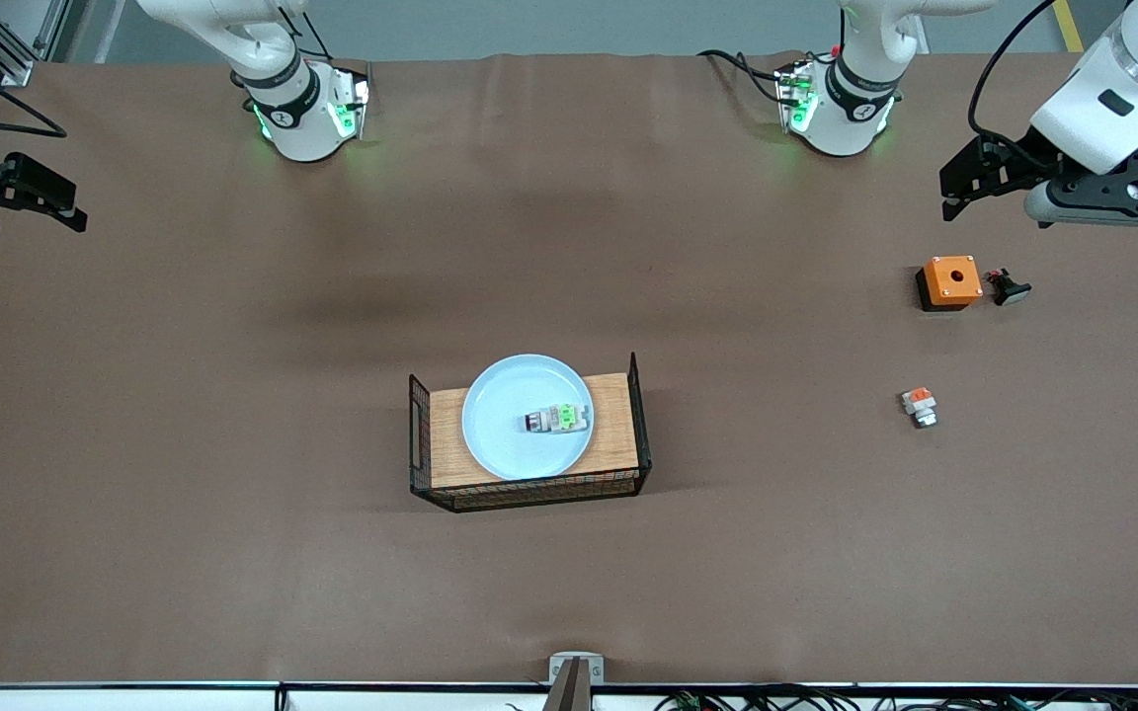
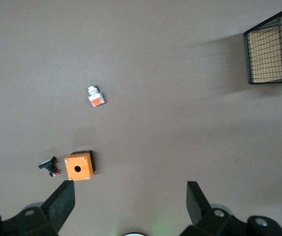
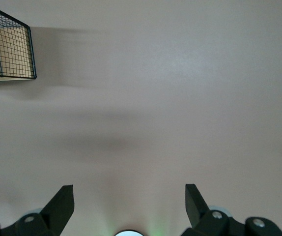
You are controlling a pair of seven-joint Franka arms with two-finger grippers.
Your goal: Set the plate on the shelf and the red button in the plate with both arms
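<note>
Two grippers hang above the brown table (image 1: pixel 233 553), both with fingers spread apart and holding nothing. The left gripper (image 1: pixel 964 183) appears at the upper right of the front view, over bare table near the left arm's end. The right gripper (image 1: pixel 31 193) appears at the upper left edge of the front view, over the right arm's end of the table.

The plate (image 1: pixel 505 434) sits at the frame's centre, resting on the wooden tray (image 1: pixel 618 439), well apart from both grippers. It is round, shallow and pale blue, with a smooth surface and a raised rim. The red button (image 1: pixel 558 419) lies on its side inside the plate; it is a tiny silver-white cylinder with a green patch on its body.

The tray has a flat wood-grain base and black wire-mesh walls; one mesh end shows in each wrist view.

Three small parts lie toward the left arm's end of the table. An orange box (image 1: pixel 949 281) with a black base and a round hole in its top sits closest below the left gripper in the front view. A black button (image 1: pixel 1008 287) with a pale face lies just beside it. A small silver part (image 1: pixel 920 405) with an orange-red top lies nearer the front camera.
</note>
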